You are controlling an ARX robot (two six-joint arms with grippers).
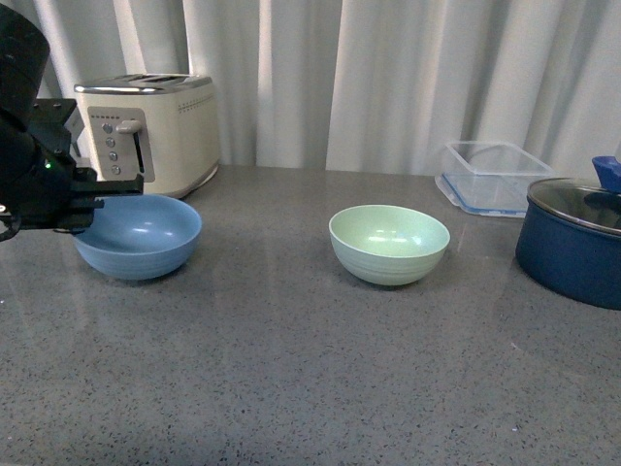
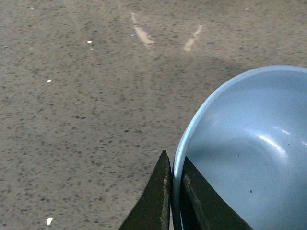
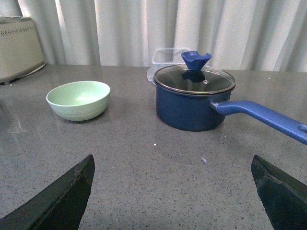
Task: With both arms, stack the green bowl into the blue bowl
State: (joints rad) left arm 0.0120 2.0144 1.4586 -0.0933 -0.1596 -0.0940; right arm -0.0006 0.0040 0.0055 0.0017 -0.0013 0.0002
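The blue bowl (image 1: 139,236) sits upright on the grey counter at the left, in front of the toaster. My left gripper (image 1: 93,208) is shut on its left rim; in the left wrist view the two fingers (image 2: 158,196) pinch the rim of the blue bowl (image 2: 249,153), one inside and one outside. The green bowl (image 1: 389,243) stands upright and empty at the counter's middle, apart from the blue bowl. It also shows in the right wrist view (image 3: 78,99). My right gripper (image 3: 172,165) is open and empty above bare counter, out of the front view.
A cream toaster (image 1: 155,131) stands behind the blue bowl. A clear plastic container (image 1: 493,177) sits at the back right. A dark navy pot (image 1: 574,238) with glass lid is at the far right, its long handle (image 3: 268,120) pointing toward my right gripper.
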